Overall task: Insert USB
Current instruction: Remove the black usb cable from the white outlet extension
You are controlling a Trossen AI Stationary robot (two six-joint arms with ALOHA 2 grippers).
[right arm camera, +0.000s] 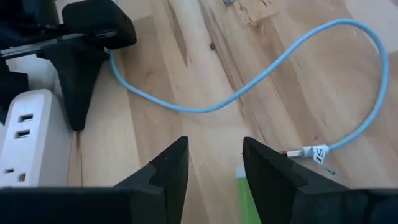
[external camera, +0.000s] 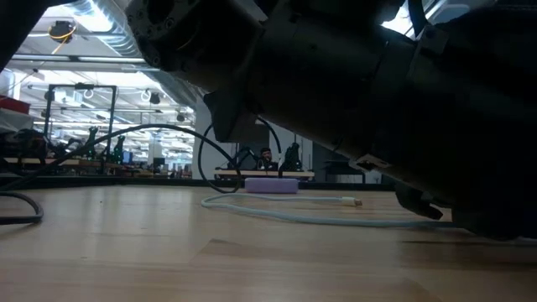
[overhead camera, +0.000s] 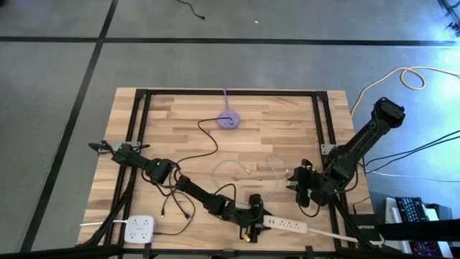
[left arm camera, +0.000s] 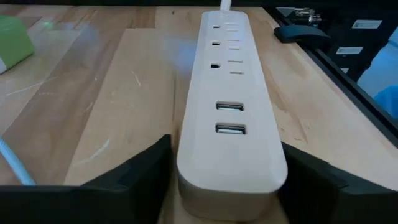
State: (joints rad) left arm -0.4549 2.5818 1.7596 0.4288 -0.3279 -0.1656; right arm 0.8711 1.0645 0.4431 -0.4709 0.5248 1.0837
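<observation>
A white power strip [overhead camera: 285, 224] lies near the table's front edge, with two USB ports [left arm camera: 230, 118] on top near its left end. My left gripper [left arm camera: 230, 186] is open, and its fingers stand close on either side of that end. The pale blue cable [right arm camera: 249, 93] lies slack on the wood. Its USB plug [right arm camera: 305, 151] rests on the table, also visible in the low view [external camera: 357, 201]. My right gripper [right arm camera: 214, 168] hangs partly closed above the table, right of the cable loop. A green thing [right arm camera: 244, 193] shows beside one of its fingers; I cannot tell whether they touch.
A purple round hub [overhead camera: 228, 121] sits at the far middle of the table with a dark cord. A white square charger [overhead camera: 140, 229] lies at the front left. Black cables [overhead camera: 180, 205] loop under the left arm. A black frame [overhead camera: 230, 92] edges the table.
</observation>
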